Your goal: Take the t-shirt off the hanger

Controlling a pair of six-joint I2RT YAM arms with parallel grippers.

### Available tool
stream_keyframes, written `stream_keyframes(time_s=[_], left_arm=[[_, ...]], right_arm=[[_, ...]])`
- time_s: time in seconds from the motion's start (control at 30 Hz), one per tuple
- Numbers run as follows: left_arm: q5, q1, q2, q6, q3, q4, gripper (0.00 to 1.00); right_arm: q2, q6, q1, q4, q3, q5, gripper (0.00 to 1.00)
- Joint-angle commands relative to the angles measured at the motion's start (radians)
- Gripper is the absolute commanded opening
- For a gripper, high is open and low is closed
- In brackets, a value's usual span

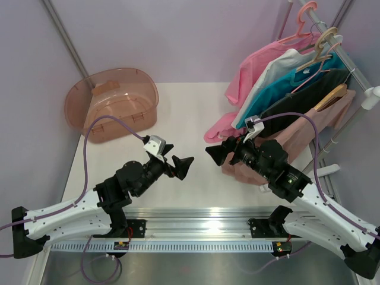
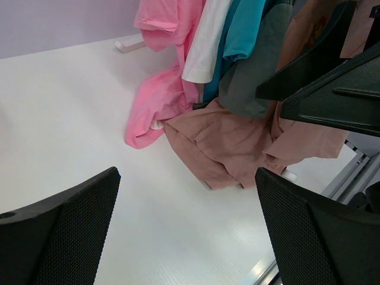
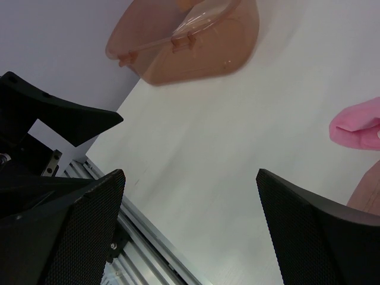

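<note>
Right gripper (image 1: 218, 152), spread wide, faces away from the t-shirt (image 1: 341, 116).

White table (image 1: 196, 119) carries a translucent brown tub (image 1: 119, 122); the t-shirt (image 2: 225, 148) apparently pools on it.

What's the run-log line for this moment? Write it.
left gripper: open, empty | right gripper: open, empty | t-shirt: on hanger, hem on table | hanger: on rack

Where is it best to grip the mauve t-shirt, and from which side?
Probably the t-shirt at its lower hem, which lies bunched and uncovered on the table. Come in low from the left, over bare table; higher up it hangs close against the dark grey shirt, leaving little room for fingers.
</note>
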Motion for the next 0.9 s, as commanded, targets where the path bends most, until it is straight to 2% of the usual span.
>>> stream_keyframes(time_s=[0.0, 0.23, 0.3, 0.4, 0.57, 0.7, 0.77, 0.87], left_arm=[[0.008, -0.005, -0.011, 0.003, 0.017, 0.062, 0.99], [0.003, -0.005, -0.004, -0.009, 0.000, 0.093, 0.99], [0.006, -0.003, 0.013, -0.011, 0.006, 0.088, 0.99], [0.009, -0.005, 0.024, -0.015, 0.010, 0.083, 0.99], [0.038, -0.005, 0.044, -0.024, 0.013, 0.094, 0.99], [0.058, -0.005, 0.055, -0.029, 0.023, 0.085, 0.99], [0.064, -0.005, 0.050, -0.032, 0.023, 0.085, 0.99], [0.067, -0.005, 0.046, -0.035, 0.021, 0.085, 0.99]], right_arm=[[0.004, 0.015, 0.005, 0.024, 0.015, 0.031, 0.99], [0.006, 0.022, 0.005, -0.120, 0.156, 0.149, 1.00], [0.012, 0.056, 0.007, -0.197, 0.274, 0.210, 1.00], [0.051, 0.102, 0.007, -0.449, 0.462, 0.304, 0.99], [0.064, 0.157, 0.007, -0.625, 0.701, 0.476, 1.00], [0.131, 0.153, 0.007, -0.831, 0.887, 0.657, 1.00], [0.162, 0.153, 0.005, -0.905, 0.976, 0.798, 1.00], [0.214, 0.173, 0.005, -1.040, 1.015, 1.049, 0.99]])
